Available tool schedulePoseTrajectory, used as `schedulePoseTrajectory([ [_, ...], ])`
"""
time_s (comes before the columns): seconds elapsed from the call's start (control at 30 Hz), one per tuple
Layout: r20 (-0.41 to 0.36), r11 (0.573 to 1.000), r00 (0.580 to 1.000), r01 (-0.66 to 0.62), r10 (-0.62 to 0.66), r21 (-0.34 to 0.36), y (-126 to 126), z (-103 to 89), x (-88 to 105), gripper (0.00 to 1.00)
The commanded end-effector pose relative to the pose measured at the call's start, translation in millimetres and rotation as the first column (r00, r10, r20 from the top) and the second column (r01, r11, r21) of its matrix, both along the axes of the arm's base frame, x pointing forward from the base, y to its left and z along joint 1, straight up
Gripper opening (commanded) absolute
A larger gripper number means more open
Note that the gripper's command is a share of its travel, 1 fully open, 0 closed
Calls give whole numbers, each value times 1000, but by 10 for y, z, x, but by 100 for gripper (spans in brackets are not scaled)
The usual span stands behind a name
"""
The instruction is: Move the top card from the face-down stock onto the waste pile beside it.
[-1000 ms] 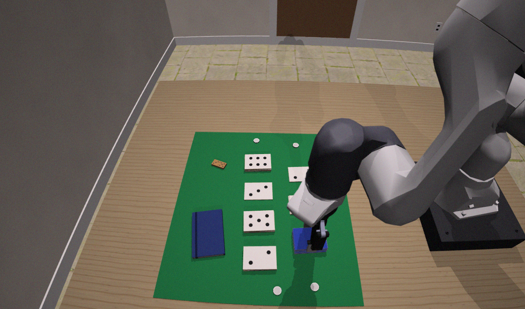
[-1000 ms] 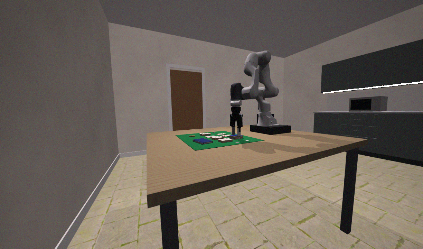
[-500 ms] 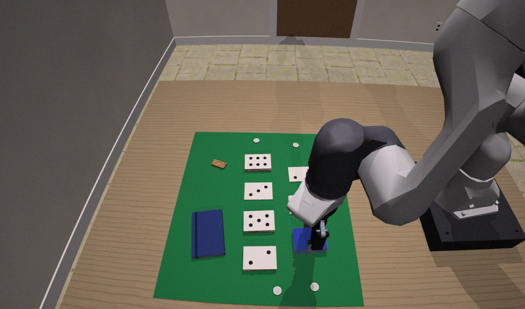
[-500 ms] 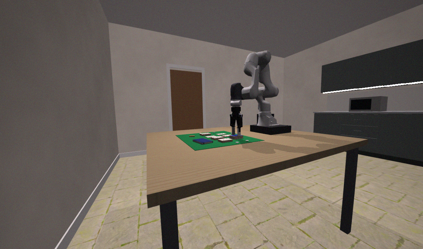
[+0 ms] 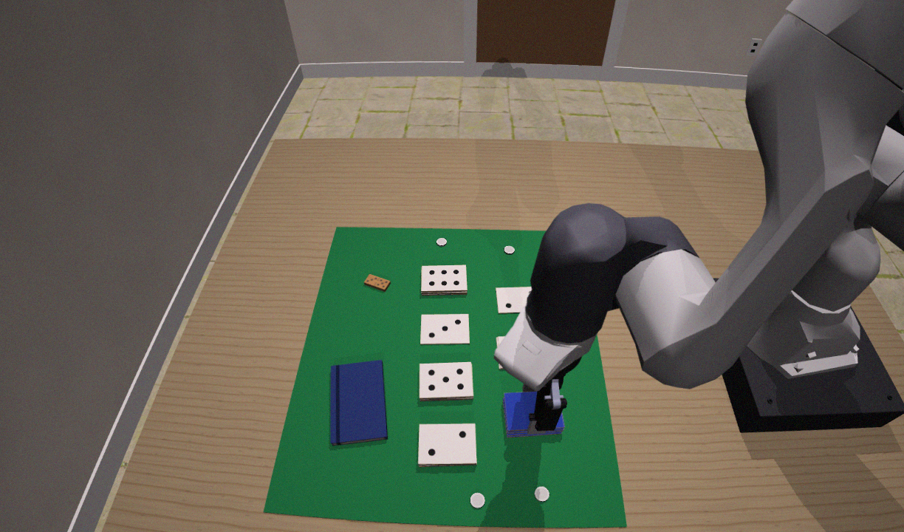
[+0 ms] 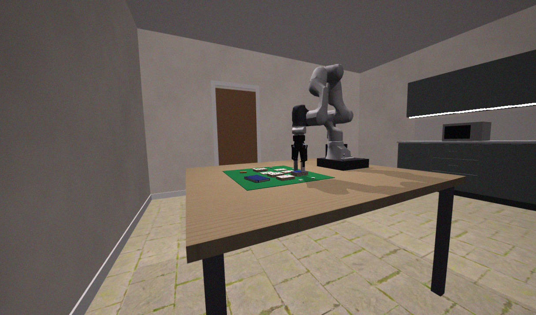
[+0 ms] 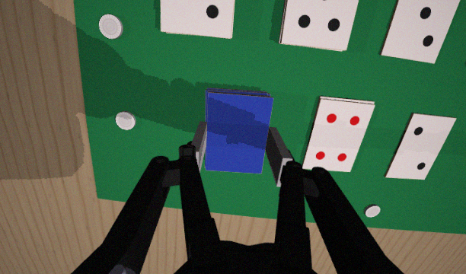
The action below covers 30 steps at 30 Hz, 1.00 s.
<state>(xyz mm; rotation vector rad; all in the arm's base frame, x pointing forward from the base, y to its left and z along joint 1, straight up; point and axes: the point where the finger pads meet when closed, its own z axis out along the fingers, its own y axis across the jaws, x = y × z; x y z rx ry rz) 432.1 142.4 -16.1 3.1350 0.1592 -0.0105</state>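
Note:
The face-down stock [image 5: 533,415] is a small stack of blue-backed cards on the green mat [image 5: 402,370], in the row nearest the robot base. My gripper [image 7: 237,135] points straight down over it. Its two finger pads press against the long sides of the top blue card [image 7: 236,133]. I cannot tell whether that card still rests on the stack. The waste pile [image 7: 337,133], topped by a white card with four red pips, lies just beside the stock. In the top view my arm hides most of it.
White pip cards [image 5: 446,380] lie in a column on the mat, with more behind my wrist. A blue notebook [image 5: 357,402] lies at the mat's left and a small brown cracker [image 5: 377,282] further back. White chips [image 5: 541,493] [image 7: 125,120] sit near the mat's edges.

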Motion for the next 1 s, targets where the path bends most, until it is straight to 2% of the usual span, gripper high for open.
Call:
schedulePoseTrajectory([
  [0.0, 3, 1000, 1000, -6, 6, 1, 4, 2, 13, 43],
  [0.5, 3, 1000, 1000, -6, 6, 1, 5, 16, 14, 43],
  [0.97, 3, 1000, 1000, -6, 6, 1, 5, 315, 15, 43],
])
